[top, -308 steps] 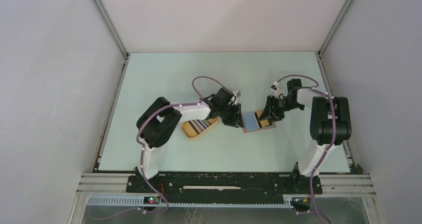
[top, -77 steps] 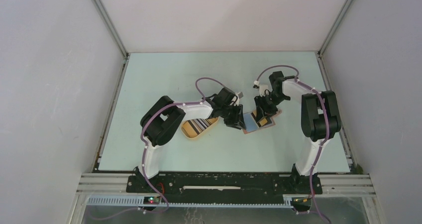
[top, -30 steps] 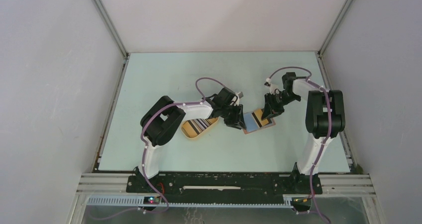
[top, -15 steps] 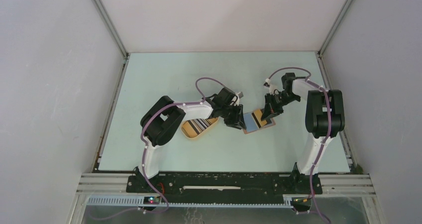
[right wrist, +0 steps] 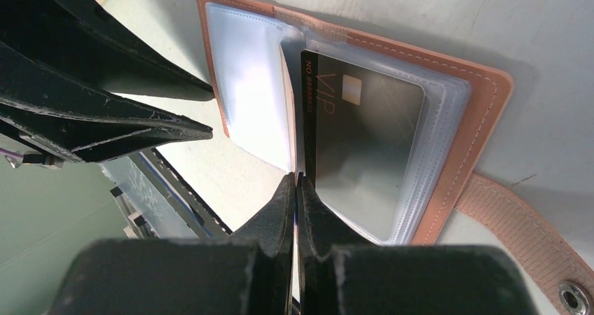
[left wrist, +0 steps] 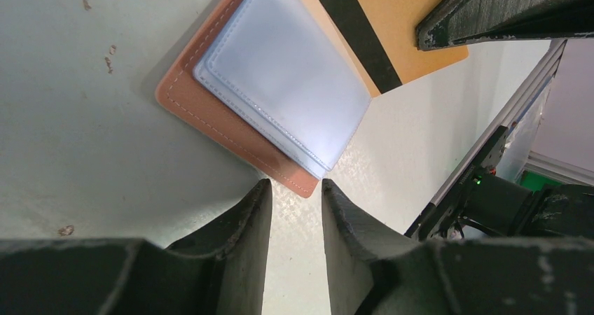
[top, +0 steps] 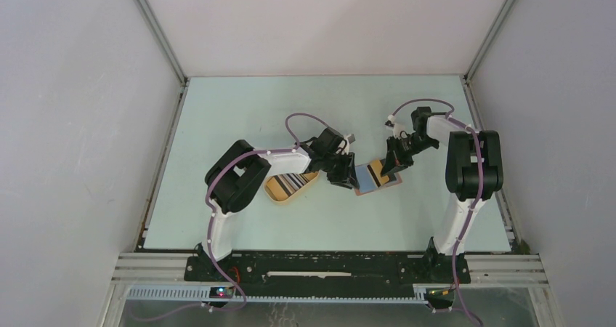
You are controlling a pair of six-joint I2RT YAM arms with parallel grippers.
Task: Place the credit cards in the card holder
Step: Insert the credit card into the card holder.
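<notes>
The card holder (top: 367, 179) lies on the table (top: 290, 116). Left of it sits the tray (top: 274, 193) with credit cards (top: 293, 182) inside. Over its right half is one card (left wrist: 399, 7).

From my console, the left arm (top: 234, 176) and the right arm (top: 473, 168) look alike: bulky black joint housings linked by white segments, with a thin purple cable (top: 299, 118) looping along each. Both rise from a long black plate (top: 327, 267) dotted with small pale screw heads. The left pincer (left wrist: 293, 197) and right pincer (right wrist: 295, 183) have matte black fingers (left wrist: 231, 238), rough-surfaced and speckled pale along the edges.
</notes>
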